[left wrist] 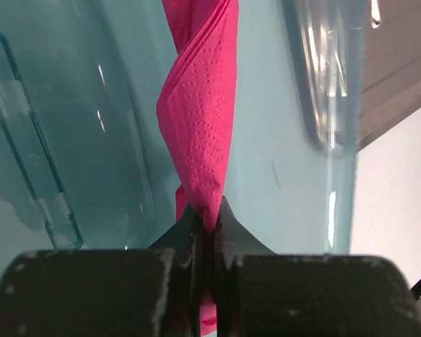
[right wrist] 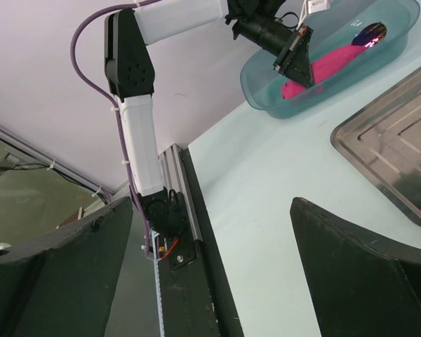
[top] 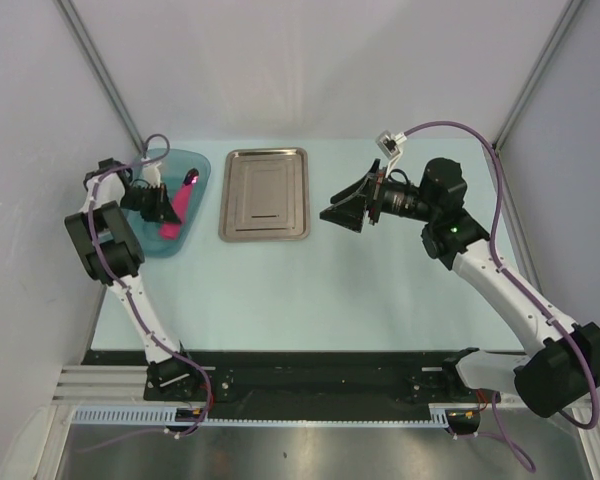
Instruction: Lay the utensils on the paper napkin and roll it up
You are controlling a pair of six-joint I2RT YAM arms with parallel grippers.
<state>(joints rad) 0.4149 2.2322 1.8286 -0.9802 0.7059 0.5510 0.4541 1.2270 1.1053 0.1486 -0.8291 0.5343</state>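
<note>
Rolled paper napkin lies in teal translucent plastic dish, far left of surface. Napkin pink, twisted, dot-embossed. Dark purplish tip at roll's far end, too small to identify. Left gripper: jaws clamped on napkin's near end. Ribbed rectangular steel tray just right of dish, shiny. Right gripper: jaws wide apart, hovering right of tray, holding nothing.
</note>
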